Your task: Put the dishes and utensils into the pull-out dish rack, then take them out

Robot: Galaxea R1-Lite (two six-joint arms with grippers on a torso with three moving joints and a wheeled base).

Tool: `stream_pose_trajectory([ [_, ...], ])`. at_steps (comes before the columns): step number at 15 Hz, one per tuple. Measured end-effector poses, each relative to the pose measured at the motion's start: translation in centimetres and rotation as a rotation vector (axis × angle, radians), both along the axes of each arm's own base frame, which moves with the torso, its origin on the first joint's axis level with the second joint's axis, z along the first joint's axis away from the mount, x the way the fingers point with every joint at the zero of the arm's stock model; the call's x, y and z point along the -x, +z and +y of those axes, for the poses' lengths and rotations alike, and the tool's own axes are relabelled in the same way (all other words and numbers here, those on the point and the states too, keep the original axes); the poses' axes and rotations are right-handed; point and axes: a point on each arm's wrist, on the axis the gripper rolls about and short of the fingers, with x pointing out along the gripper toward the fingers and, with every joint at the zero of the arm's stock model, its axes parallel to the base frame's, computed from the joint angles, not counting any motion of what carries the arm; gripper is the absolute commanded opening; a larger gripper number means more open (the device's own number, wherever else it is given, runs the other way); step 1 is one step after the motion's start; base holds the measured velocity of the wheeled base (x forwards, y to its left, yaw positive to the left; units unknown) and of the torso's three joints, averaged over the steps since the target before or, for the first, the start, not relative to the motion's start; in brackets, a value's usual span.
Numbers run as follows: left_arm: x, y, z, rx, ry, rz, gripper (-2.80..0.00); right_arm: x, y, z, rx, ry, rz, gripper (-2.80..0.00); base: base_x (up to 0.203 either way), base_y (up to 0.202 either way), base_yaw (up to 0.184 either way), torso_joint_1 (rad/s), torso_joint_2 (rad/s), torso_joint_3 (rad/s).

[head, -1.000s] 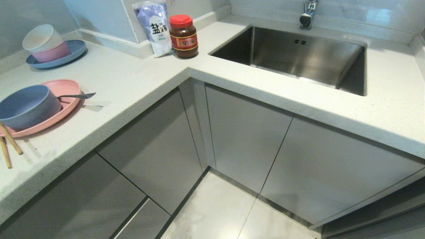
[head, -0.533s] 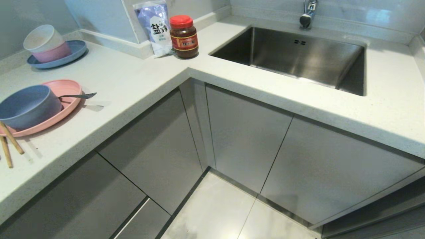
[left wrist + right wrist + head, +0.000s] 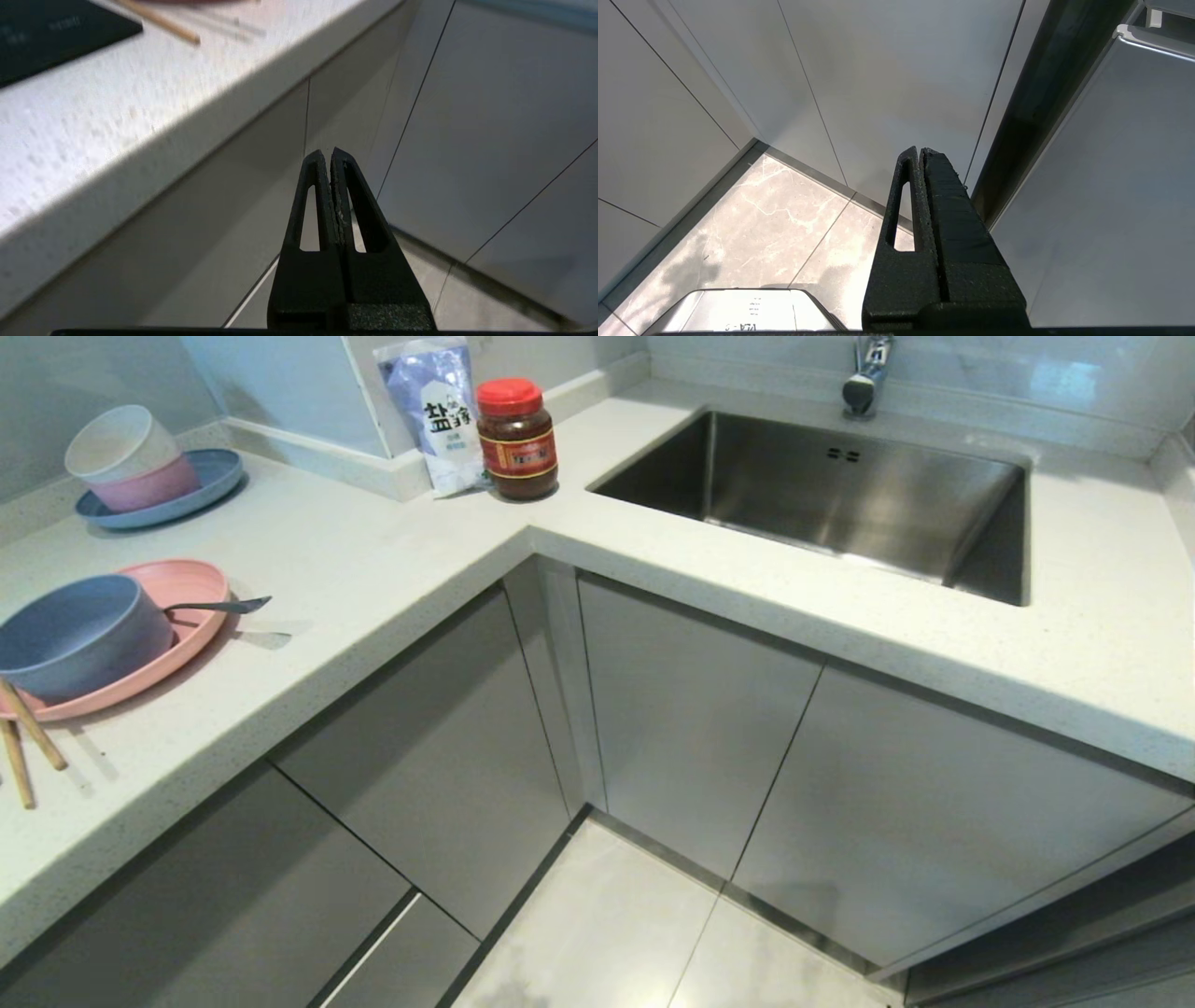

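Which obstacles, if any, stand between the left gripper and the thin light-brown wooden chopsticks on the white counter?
Probably none: the left gripper, fingers shut and empty, sits below the white counter's edge, and the thin light-brown wooden chopsticks lie uncovered near that edge.

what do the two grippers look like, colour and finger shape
Both are matte black with a rough, grainy surface. The left gripper has two long fingers tapering to a point, each with a narrow slot cut through it, rising from a blocky base. The right gripper is the same build, though only one slot shows; its other finger presents a solid face. No cables or markings show on either.
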Motion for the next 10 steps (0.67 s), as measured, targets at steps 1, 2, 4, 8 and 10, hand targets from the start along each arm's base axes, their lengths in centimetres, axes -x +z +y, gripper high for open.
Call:
stream_pose_trajectory([
  [1,-0.4,-0.9,0.0,-0.015,0.01,0.025,-2.8,0.0,0.0,0.0,0.0,0.0,0.0,-2.8,0.0,0.0,0.0,0.0,0.0,0.0],
  [2,-0.8,-1.9,0.0,-0.038,0.019,0.054,-2.8,0.0,0.0,0.0,0.0,0.0,0.0,-2.8,0.0,0.0,0.0,0.0,0.0,0.0],
  [4,-1.5,-3.1,0.0,-0.08,-0.002,0.045,-2.8,0.0,0.0,0.0,0.0,0.001,0.0,-2.8,0.0,0.0,0.0,0.0,0.0,0.0],
  [8,-1.8,-4.6,-0.2,-0.1,-0.075,0.131,-2.8,0.0,0.0,0.0,0.0,0.0,0.0,-2.8,0.0,0.0,0.0,0.0,0.0,0.0],
  [10,-1.8,-4.8,-0.2,-0.068,-0.081,0.149,-2.8,0.0,0.0,0.0,0.0,0.0,0.0,-2.8,0.0,0.0,0.0,0.0,0.0,0.0],
])
